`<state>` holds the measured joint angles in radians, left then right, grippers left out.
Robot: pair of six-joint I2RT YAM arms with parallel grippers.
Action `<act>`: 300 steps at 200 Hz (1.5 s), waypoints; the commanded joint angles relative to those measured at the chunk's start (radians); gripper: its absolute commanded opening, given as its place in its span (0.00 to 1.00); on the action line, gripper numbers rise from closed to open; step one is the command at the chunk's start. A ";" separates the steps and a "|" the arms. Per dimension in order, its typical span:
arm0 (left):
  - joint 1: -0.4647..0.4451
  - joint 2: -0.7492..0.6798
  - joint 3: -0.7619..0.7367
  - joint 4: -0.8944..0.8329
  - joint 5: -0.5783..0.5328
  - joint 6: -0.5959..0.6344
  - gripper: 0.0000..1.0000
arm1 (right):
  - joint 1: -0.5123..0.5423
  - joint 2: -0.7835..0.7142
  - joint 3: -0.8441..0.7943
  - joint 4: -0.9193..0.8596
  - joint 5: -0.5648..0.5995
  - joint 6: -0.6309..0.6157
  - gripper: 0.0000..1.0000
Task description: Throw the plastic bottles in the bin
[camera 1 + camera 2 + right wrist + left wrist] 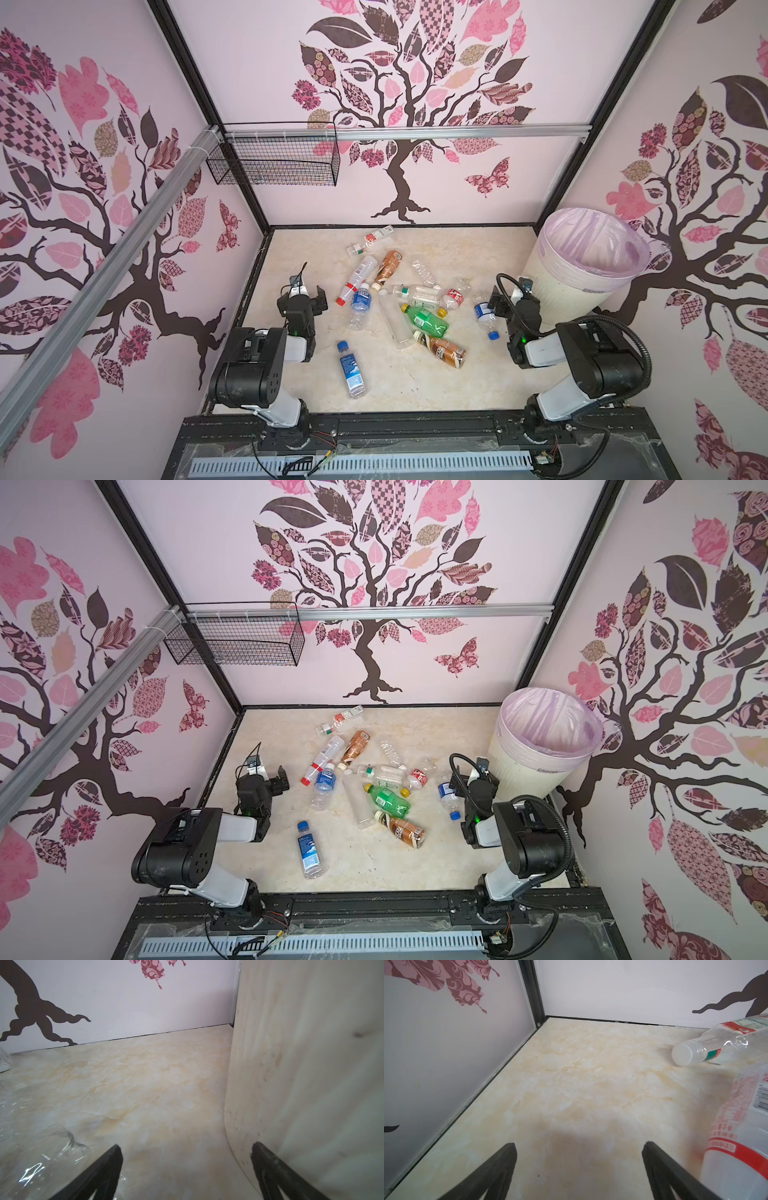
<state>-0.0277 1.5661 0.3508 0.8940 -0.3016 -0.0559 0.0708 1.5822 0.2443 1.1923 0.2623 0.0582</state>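
Observation:
Several plastic bottles lie scattered mid-floor in both top views: a green one, two brown-labelled ones, and a blue-labelled one alone nearer the front. The cream bin with a pink liner stands at the back right. My left gripper is open and empty over bare floor, left of a red-labelled bottle. My right gripper is open and empty between the bin wall and a clear blue-capped bottle.
A black wire basket hangs on the back wall, high at the left. Patterned walls close in the marbled floor on three sides. The arms' black base rail runs along the front edge.

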 commanded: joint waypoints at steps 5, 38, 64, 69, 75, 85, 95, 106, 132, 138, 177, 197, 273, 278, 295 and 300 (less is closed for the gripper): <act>0.003 -0.009 0.020 -0.001 0.007 -0.006 0.98 | -0.002 -0.010 0.029 0.008 -0.029 -0.009 0.99; 0.003 -0.009 0.020 -0.001 0.007 -0.006 0.98 | -0.002 -0.010 0.029 0.009 -0.029 -0.009 0.99; 0.004 -0.008 0.020 -0.001 0.008 -0.006 0.98 | -0.001 -0.010 0.029 0.010 -0.029 -0.009 0.99; 0.010 -0.009 0.020 0.000 0.017 -0.007 0.98 | -0.001 -0.010 0.029 0.008 -0.029 -0.009 0.99; 0.025 -0.010 0.028 -0.017 0.050 -0.014 0.98 | -0.001 -0.010 0.029 0.009 -0.030 -0.009 0.99; 0.028 -0.015 0.025 -0.017 0.062 -0.013 0.98 | -0.002 -0.010 0.029 0.008 -0.029 -0.009 0.99; 0.028 -0.009 0.025 -0.015 0.061 -0.012 0.98 | 0.000 -0.010 0.029 0.008 -0.028 -0.009 0.99; 0.028 -0.012 0.027 -0.020 0.062 -0.012 0.98 | -0.001 -0.009 0.030 0.007 -0.029 -0.008 0.99; 0.028 -0.011 0.026 -0.018 0.062 -0.012 0.98 | 0.000 -0.010 0.029 0.008 -0.029 -0.009 0.99; 0.028 -0.010 0.027 -0.019 0.062 -0.013 0.98 | -0.001 -0.010 0.029 0.008 -0.029 -0.009 0.99; 0.028 -0.011 0.027 -0.018 0.064 -0.012 0.98 | -0.001 -0.010 0.029 0.009 -0.029 -0.009 0.99; 0.028 -0.012 0.027 -0.018 0.064 -0.013 0.98 | 0.000 -0.008 0.030 0.007 -0.029 -0.009 0.99; -0.049 -0.180 0.102 -0.299 -0.255 -0.025 0.98 | 0.011 -0.199 0.135 -0.383 0.086 0.055 0.99; -0.050 -0.196 0.083 -0.280 -0.259 -0.034 0.98 | 0.021 -0.196 0.138 -0.383 0.101 0.050 1.00; -0.049 -0.263 0.065 -0.307 -0.270 -0.073 0.98 | 0.084 -0.201 0.137 -0.364 0.184 0.006 0.99; -0.047 -0.283 0.071 -0.337 -0.272 -0.094 0.98 | 0.108 -0.209 0.143 -0.370 0.211 -0.012 0.99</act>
<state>-0.0784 1.3556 0.4278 0.6590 -0.4927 -0.0822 0.1059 1.4059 0.3645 0.9234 0.3527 0.0853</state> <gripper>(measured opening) 0.983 0.995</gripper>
